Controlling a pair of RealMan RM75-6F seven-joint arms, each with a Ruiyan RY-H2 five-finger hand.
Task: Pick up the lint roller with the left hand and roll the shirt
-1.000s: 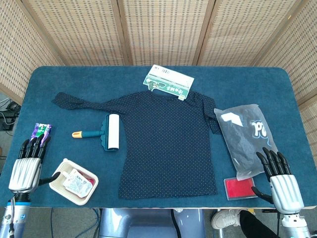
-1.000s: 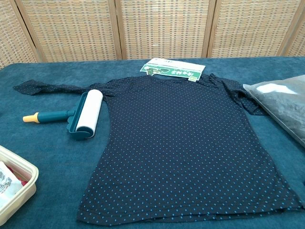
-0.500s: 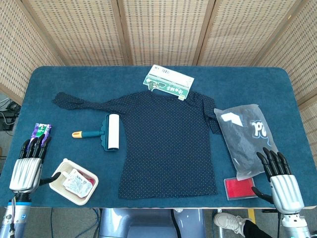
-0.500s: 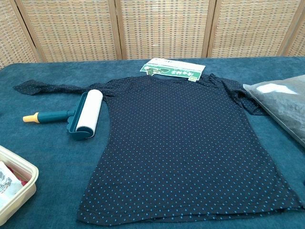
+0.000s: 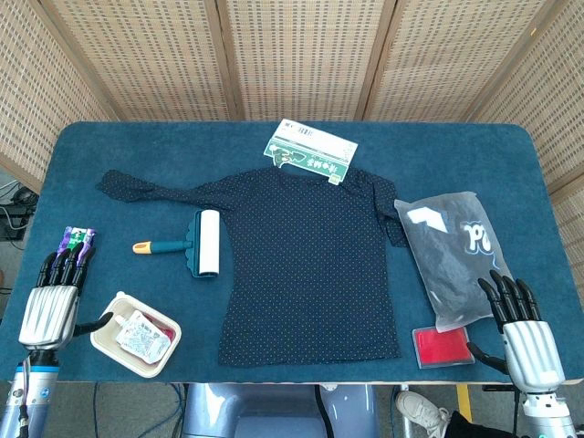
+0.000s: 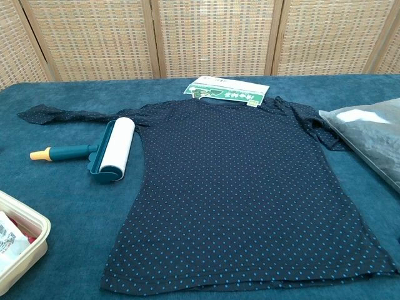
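Head view: left hand released, far from lint roller beside shirt; reaching step is next.

No legible text is showing. Print on the green-and-white card, the grey bag and the sachet is appearing too small to read.
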